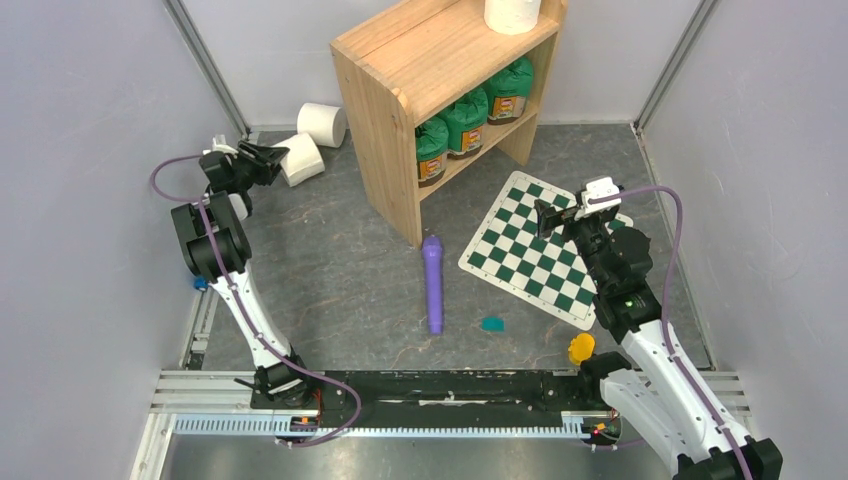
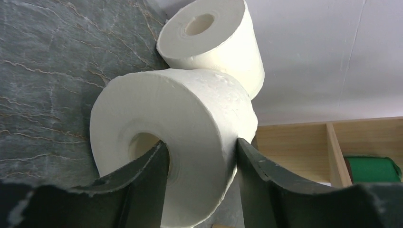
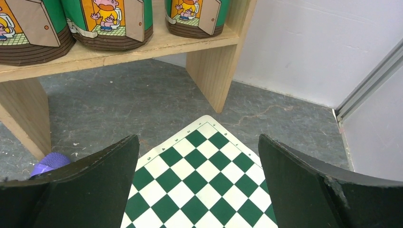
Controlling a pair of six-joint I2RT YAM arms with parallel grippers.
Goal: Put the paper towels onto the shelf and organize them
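From above, the wooden shelf (image 1: 430, 60) stands at the far middle of the grey table (image 1: 340, 270). One paper towel roll (image 1: 512, 14) sits upright at the right end of its top tier, and three green canisters (image 1: 466, 122) stand in a row on the lower tier. Two more rolls lie on the table left of the shelf, near the back wall: the farther roll (image 1: 322, 124) and, just in front of it, the nearer roll (image 1: 301, 158). The left gripper (image 1: 272, 157) is at the nearer roll's left end. The right gripper (image 1: 545, 215) hangs over the far side of the green-and-white checkered board (image 1: 535, 255). A purple cylinder (image 1: 433, 283) lies in front of the shelf, and a small teal piece (image 1: 492, 323) lies beside its near end.

In the left wrist view, the left gripper (image 2: 202, 159) is closing on the nearer roll (image 2: 190, 109): one finger (image 2: 142, 175) reaches into the hollow core and the other is at the outer wrap, with the paper wall between them. The farther roll (image 2: 214, 38) touches it from behind. The shelf (image 2: 294, 145) and a green canister (image 2: 373, 168) show at the right.

In the right wrist view, the right gripper (image 3: 198, 140) has its fingers (image 3: 95, 180) spread wide above the checkered board (image 3: 199, 180). The shelf's lower tier (image 3: 142, 47) holds the canisters (image 3: 109, 21) beyond, and the purple cylinder's tip (image 3: 50, 163) shows at the left.
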